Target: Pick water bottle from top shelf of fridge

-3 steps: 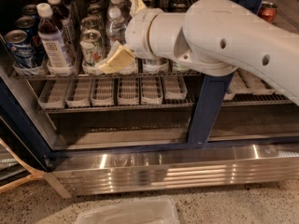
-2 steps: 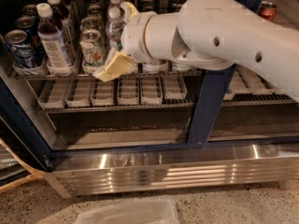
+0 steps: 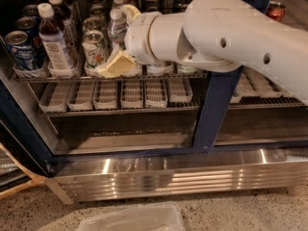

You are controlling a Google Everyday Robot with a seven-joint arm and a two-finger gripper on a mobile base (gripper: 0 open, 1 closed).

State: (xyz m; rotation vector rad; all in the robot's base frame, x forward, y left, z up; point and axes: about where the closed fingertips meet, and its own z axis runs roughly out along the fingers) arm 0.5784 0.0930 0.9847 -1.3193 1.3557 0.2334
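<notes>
Two fingers [image 3: 114, 64] bracket the water bottle [image 3: 117, 30]: close square, then lift

One arm reaches in from the right. Its thick white forearm crosses the blue centre post of the fridge [image 3: 216, 105] and ends at the hand [image 3: 113, 40], at the front of the worktop [image 3: 57, 78], the fridge's top wire shelf. The hand is spread, not clamped. One yellowish finger lies low at the shelf's front edge and the other shows high beside the bottle's white cap. The water bottle stands upright between them, at the front of its lane. Whether either pad touches the plastic I cannot tell.

The step in hand looks like closing the grasp. To do it well, the fingers should meet the ribbed body below the shoulder, not the cap. They should squeeze gently, since thin plastic gives. A green-and-white can [image 3: 94, 49] stands just beside the bottle, and the lower finger overlaps it in this view. The closing stroke could catch that can, so centring on the bottle first would help. After that comes a small lift to clear the lane tray's lip, then a straight pull outward. The bottle should stay upright and the wrist clear of the post. The dark-drink bottle [image 3: 53, 42] stands well apart and should not matter.
</notes>
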